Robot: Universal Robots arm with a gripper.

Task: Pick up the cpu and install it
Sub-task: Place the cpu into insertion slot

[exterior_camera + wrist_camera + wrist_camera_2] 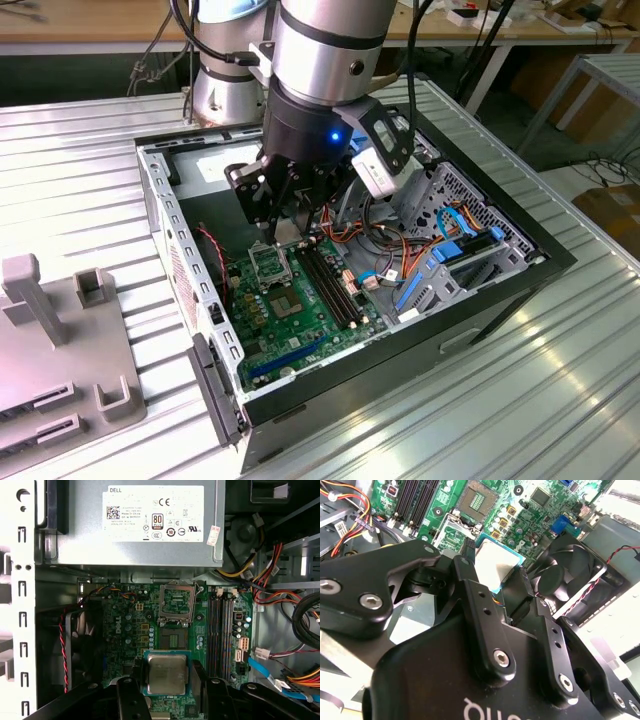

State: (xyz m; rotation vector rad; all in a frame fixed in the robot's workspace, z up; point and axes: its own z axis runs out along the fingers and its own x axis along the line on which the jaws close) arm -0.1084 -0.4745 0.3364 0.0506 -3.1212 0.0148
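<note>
Cpu point(166, 673): clamped by two edges in the gripper point(283, 215), jaws closed onto it, inside the open case point(480, 310). Power supply point(135, 525) beyond; board point(122, 630) underneath; black fan point(570, 575) close by in the second wrist view; memory slots point(220, 630) alongside; open socket point(176, 602) near.

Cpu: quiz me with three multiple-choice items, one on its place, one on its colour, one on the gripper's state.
1. Where is the cpu? A in the socket; B held by the gripper above the board; C on the table.
2. Its top is: A silver-grey; B red; C black.
3. The gripper is: A open; B shut on the cpu; C shut on a cable.
Answers: B, it sits between the fingers in both wrist views; A, plain metal top; B, the fingers press its two edges.
</note>
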